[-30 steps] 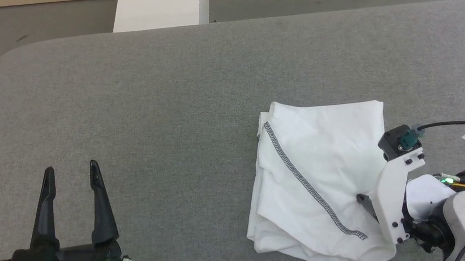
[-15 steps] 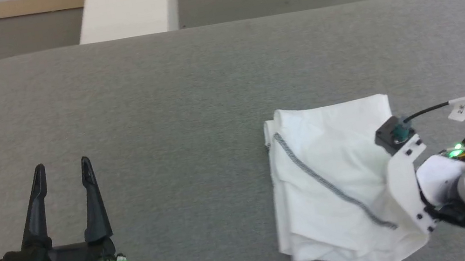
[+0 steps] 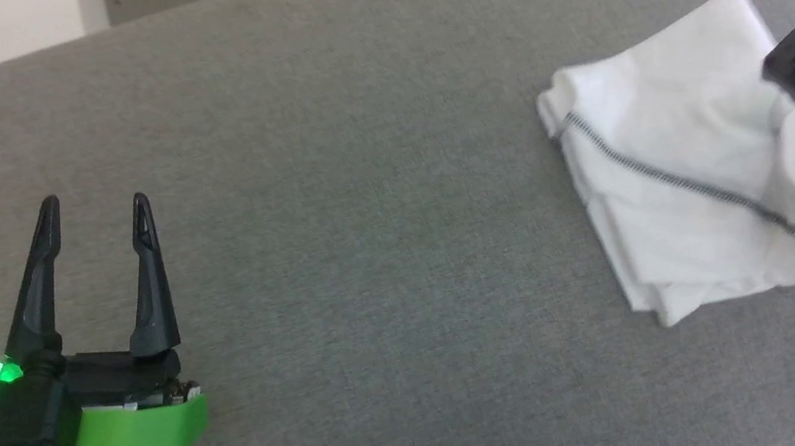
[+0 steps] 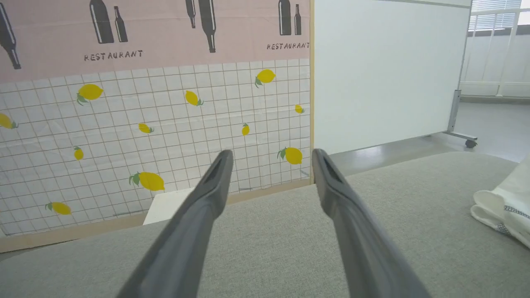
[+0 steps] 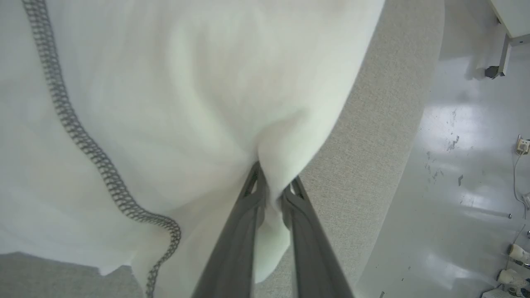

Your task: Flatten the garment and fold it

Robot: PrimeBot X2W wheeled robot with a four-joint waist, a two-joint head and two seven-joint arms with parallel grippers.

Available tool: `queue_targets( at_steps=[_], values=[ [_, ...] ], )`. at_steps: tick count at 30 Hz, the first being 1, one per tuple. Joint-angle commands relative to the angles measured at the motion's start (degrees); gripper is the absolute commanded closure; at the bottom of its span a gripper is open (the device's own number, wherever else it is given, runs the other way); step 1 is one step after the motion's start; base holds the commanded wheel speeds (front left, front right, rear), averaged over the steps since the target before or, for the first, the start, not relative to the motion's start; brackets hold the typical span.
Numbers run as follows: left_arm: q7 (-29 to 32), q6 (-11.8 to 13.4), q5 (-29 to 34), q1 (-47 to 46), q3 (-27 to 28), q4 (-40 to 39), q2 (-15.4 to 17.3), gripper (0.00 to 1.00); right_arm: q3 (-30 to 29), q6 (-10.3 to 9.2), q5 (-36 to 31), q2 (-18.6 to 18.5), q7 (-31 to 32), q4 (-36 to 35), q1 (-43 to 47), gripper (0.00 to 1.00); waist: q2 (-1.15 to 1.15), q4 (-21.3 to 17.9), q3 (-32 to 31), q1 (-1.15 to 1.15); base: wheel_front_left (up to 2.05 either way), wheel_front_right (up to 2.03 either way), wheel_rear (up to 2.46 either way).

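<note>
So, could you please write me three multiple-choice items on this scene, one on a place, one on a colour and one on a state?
1. In the head view, where on the grey padded surface does the garment lie?
A. the robot's left
B. the robot's right
C. the middle

2. What colour is its zigzag seam?
A. red
B. yellow
C. dark grey

3. How is the right gripper?
A. shut on the garment
B. open above it
C. shut on nothing

Answers: 1 B, it lies near that view's right edge; 2 C, dark stitches cross the white cloth; 3 A, the right wrist view shows a fold pinched in it.
</note>
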Motion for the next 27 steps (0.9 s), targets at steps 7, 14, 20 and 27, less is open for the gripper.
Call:
queue_targets(
  at_steps=[7,14,20,27],
  values=[
    [0.0,-0.4,1.4,-1.4,-0.1,-2.4,4.1,0.0,-10.4,-0.12,-3.2,-0.1,-7.3,8.5,-3.5,1.0,-0.01,-3.8,12.6,0.0,0.0,0.0,0.0],
    [0.8,-0.2,1.1,-1.2,0.3,-4.2,5.2,0.0,-20.4,-0.12,-8.4,-1.0,-10.2,15.2,-4.4,1.0,-0.01,-1.9,14.9,0.0,0.0,0.0,0.0],
    [1.0,0.0,1.0,-1.1,0.1,-4.6,5.5,0.0,-25.8,-0.12,-13.9,-1.4,-14.0,16.9,-4.7,0.88,-0.01,-0.8,15.6,0.0,0.0,0.0,0.0],
    [1.1,0.5,1.1,-1.0,0.1,-4.4,6.0,0.0,-29.9,-0.12,-16.8,-1.1,-19.6,17.7,-6.7,0.0,-0.01,-1.0,14.7,0.0,0.0,0.0,0.0]
  ],
)
